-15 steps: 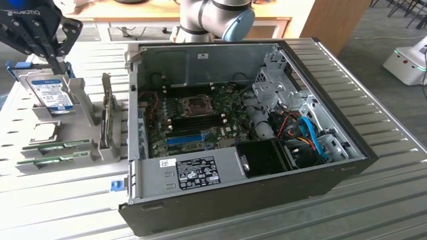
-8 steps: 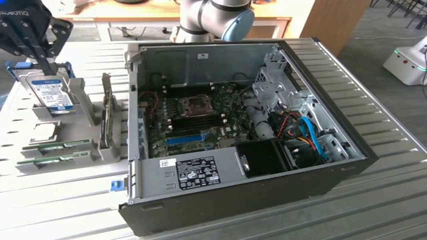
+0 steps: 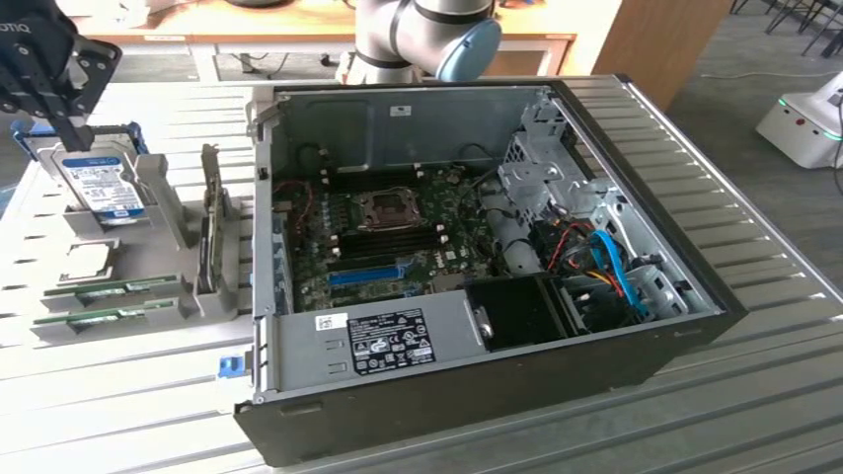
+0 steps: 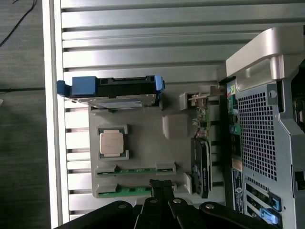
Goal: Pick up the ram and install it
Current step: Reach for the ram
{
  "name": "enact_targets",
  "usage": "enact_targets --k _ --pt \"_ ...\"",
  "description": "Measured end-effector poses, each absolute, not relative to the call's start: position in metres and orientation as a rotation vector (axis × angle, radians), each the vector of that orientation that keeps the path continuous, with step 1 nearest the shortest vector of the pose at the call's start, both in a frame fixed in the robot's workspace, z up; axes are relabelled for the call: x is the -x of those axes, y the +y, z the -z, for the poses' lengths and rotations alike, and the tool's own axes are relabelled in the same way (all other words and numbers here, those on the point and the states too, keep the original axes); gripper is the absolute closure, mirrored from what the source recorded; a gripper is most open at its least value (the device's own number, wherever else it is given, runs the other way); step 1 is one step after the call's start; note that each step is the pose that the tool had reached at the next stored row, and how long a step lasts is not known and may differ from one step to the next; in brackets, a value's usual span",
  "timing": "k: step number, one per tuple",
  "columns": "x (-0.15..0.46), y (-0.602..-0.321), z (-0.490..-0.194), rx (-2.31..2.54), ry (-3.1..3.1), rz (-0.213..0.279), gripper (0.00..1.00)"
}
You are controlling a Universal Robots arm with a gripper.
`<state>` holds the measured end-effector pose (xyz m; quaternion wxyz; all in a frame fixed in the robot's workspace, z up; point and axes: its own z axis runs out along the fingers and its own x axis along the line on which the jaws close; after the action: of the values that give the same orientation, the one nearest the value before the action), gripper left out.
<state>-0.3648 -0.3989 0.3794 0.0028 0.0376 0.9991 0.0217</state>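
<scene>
Tool: the black tool (image 3: 73, 133) hung at the exterior view's left, over the holder and close to the top edge of the hard drive. Its fingers (image 4: 157, 188) were pressed together, with nothing between them.
Ram: the ram (image 3: 113, 289) was a thin green stick standing on its long edge in a groove of the holder, at the end of the holder nearest the exterior camera. It was well apart from the tool and untouched.
Second ram stick: the second ram stick (image 3: 106, 316) lay just beside the first one and parallel to it – in the wrist view both showed as green strips (image 4: 136, 169) (image 4: 126, 191).
Holder: the grey holder (image 3: 165, 212) stood on the bench, beside the open case.
Hard drive: the silver hard drive (image 3: 106, 183) with a blue label stood upright in the holder, in a blue frame (image 4: 112, 88).
Processor: a square silver processor (image 3: 82, 259) sat in its pocket, between the hard drive and the ram.
Card: a dark card (image 3: 211, 227) stood on its edge in the side of the holder next to the case.
Case: the black computer case (image 3: 461, 420) lay on its side and was open, so the green motherboard (image 3: 395, 237) was showing.
Blue slot: a long blue slot (image 3: 362, 275) was on the motherboard.
Bench: the bench (image 3: 118, 405) was made of pale metal slats.
Arm: the base of the arm (image 3: 421, 39) stood behind the case.
</scene>
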Motion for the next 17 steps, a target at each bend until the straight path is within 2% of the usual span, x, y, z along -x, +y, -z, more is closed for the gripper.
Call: enact_targets --k 17 --pt "0.392 -0.399 -0.377 -0.119 3.144 -0.068 0.89"
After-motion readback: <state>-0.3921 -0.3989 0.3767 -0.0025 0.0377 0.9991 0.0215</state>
